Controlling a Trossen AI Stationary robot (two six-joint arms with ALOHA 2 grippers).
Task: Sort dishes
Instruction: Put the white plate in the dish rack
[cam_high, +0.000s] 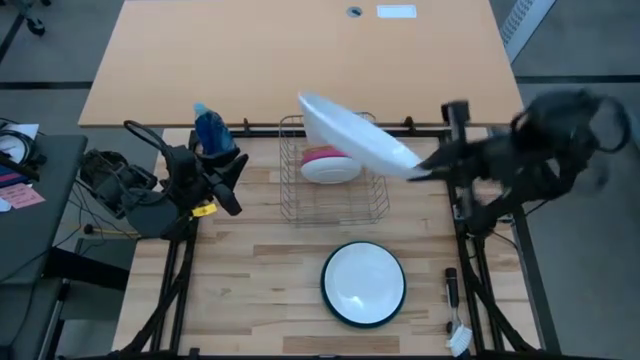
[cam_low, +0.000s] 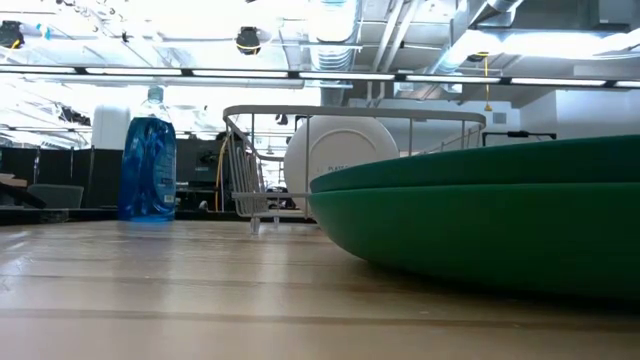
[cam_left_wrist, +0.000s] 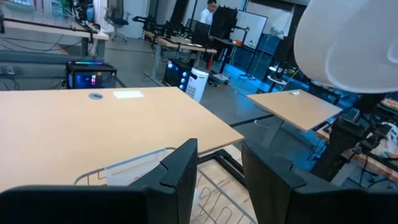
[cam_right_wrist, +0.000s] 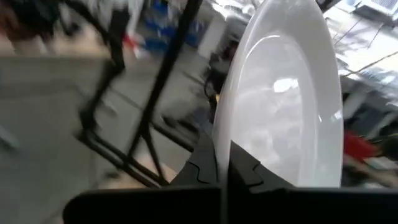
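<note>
We found the right claw (cam_high: 418, 170) clamped on the rim of a white plate (cam_high: 355, 135), fingers closed edge-on across it per the right wrist view. The plate hung in the air, tilted, its body reaching from the claw toward and partly over the wire rack (cam_high: 333, 200). We noted the plate's face lay nearer upright than flat.

Rack contents: a pink plate (cam_high: 325, 158) stood on edge w/ a white one (cam_high: 332, 171) against it, both in the rack's far half. A dark-rimmed white plate (cam_high: 364, 284) lay flat on the bench (cam_high: 250, 290), near edge, well apart from the rack. Low view showed a dark green plate (cam_low: 480, 215) close to that camera; we couldn't place it in the high view.

Left claw (cam_high: 228, 170) waited beside the blue spray bottle (cam_high: 210, 128), left of the rack, fingers parted, holding nothing.

Key relation, in our judgement: the rack sits directly to the left of the right claw, w/ the plate already over it. To slot in, the plate likely needs rolling upright so its edge points down btwn the wires, parallel to the standing plates. Right arm is the nearer and the only one loaded. Risk: rim catching the rack's top wire.
</note>
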